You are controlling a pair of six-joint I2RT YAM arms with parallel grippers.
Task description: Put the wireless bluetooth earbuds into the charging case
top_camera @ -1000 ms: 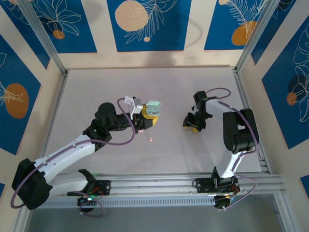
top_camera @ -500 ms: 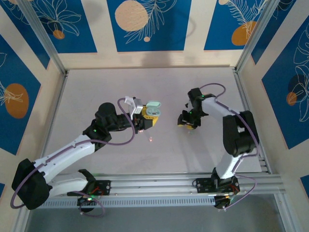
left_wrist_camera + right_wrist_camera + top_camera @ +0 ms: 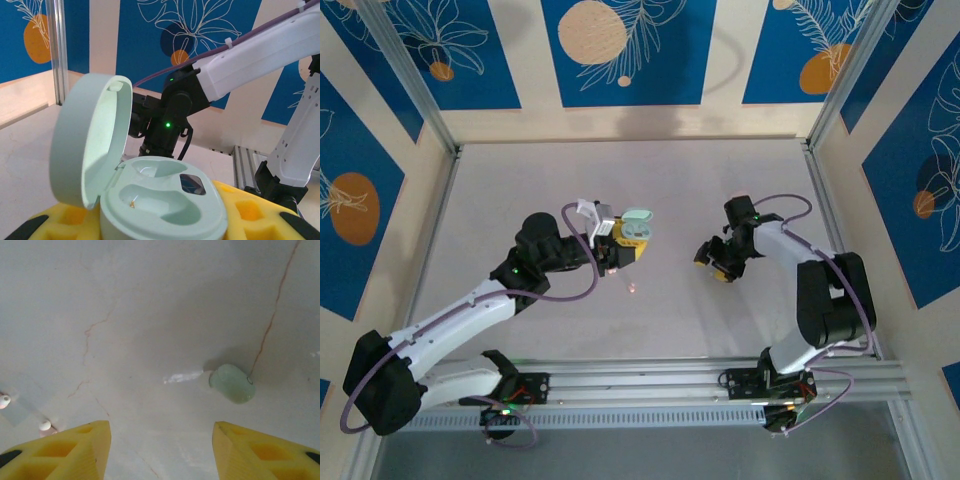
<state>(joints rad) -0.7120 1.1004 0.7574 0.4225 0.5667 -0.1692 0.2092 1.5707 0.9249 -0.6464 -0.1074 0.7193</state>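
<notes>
Right tool [image 3: 165,460] jaws just widened: now spread, empty, low over table [image 3: 150,300]. Teal earbud [image 3: 232,384] lies loose on table, well right of charging case [image 3: 165,200]. Left tool [image 3: 625,243] pinches case, lid open. Judgement: pick comes next.

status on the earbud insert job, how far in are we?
Done: the charging case is open, lid up, clamped in the left gripper. In hand: the right gripper hovers open above a pale teal earbud lying on the table, not gripping it. Left: both case sockets look empty, so pickup and seating are ahead.
</notes>
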